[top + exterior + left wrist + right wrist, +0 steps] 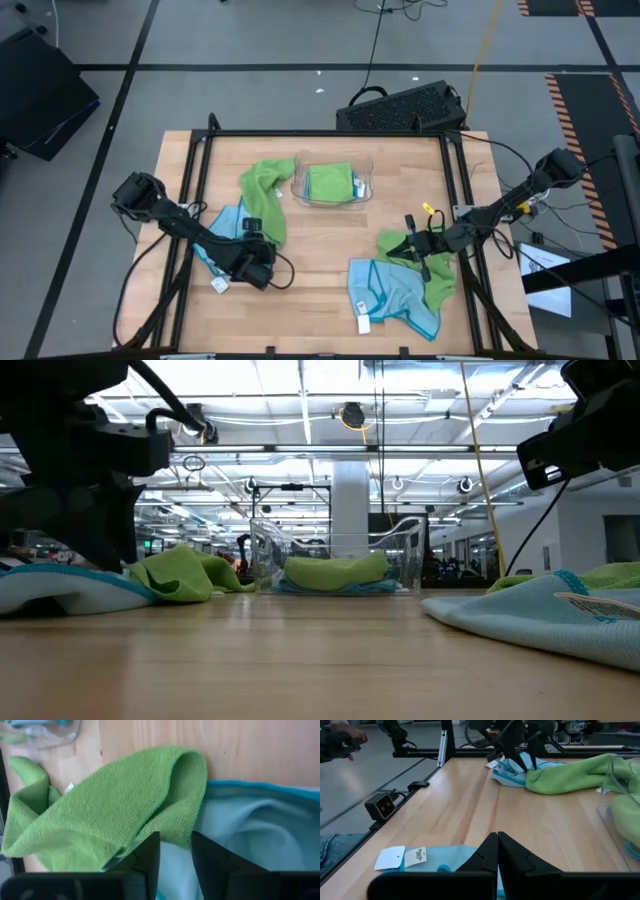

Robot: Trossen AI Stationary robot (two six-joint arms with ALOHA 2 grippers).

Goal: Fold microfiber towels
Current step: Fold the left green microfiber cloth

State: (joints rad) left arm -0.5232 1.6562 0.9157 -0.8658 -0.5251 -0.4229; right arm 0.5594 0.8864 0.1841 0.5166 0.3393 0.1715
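Wooden table (320,235) bears green and blue towels (395,290) and clear tray (332,186).

Wood counter (320,290) w/ black frame (325,134) round its edge. Grey floor (250,40) w/ dark seam lines. Black box-like case on floor just behind counter. Yellow cable (483,45) + black cable (375,45) run across floor. Orange/black hazard tape (590,120) on the right. Low view: big open hall behind, white pillar (350,500) mid, rows of ceiling strip lights (300,390). Small camera (381,806) at counter edge.
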